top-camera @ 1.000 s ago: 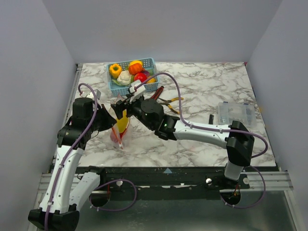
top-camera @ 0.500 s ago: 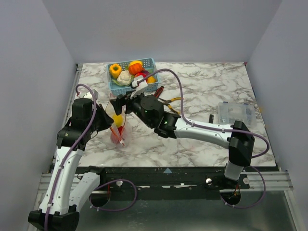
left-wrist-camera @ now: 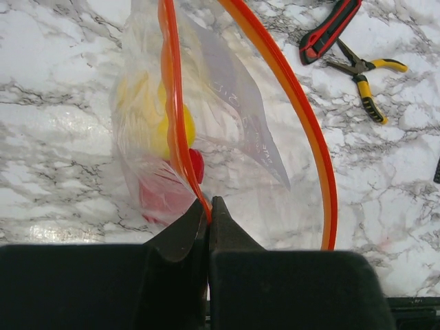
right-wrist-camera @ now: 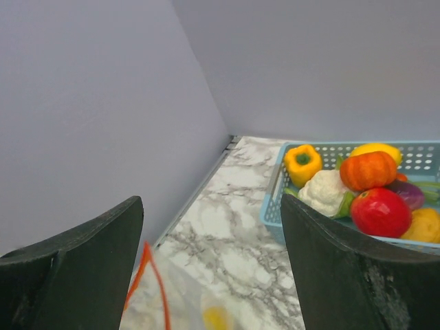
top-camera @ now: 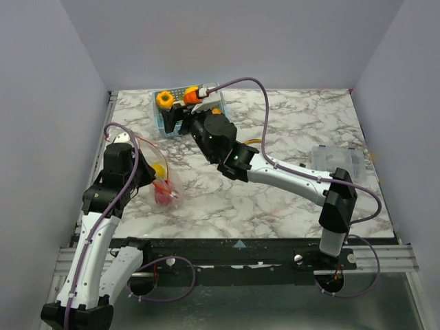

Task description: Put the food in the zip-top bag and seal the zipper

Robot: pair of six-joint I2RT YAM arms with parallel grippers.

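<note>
A clear, crinkly plastic zip-top bag (left-wrist-camera: 234, 96) gapes open, its red-orange zipper strip (left-wrist-camera: 304, 103) parted into a loop. Inside lie a yellow toy fruit (left-wrist-camera: 182, 127) and a red toy fruit (left-wrist-camera: 196, 165). More glossy toy vegetables (right-wrist-camera: 368, 172) fill the blue lattice basket (right-wrist-camera: 421, 158).

This looks like a robotics lab test cell, not a home or kitchen. A white, grey-veined marble-pattern tabletop (top-camera: 289, 206) is boxed in on three sides by plain pale lavender-grey panel walls (top-camera: 41, 103), with no furnishings. Two white-and-black jointed robot arms, left (top-camera: 96, 234) and right (top-camera: 295, 180), are bolted to a black metal rail (top-camera: 206, 249) at the near edge and trail loose purple cables (top-camera: 249, 78). The objects read as props and bench tools: glossy plastic toy vegetables (right-wrist-camera: 368, 170) in a light blue lattice plastic basket (right-wrist-camera: 272, 206), yellow-handled pliers (left-wrist-camera: 359, 79), and a clear lidded plastic case (top-camera: 335, 161), perhaps for small parts, though it is too small to tell.
</note>
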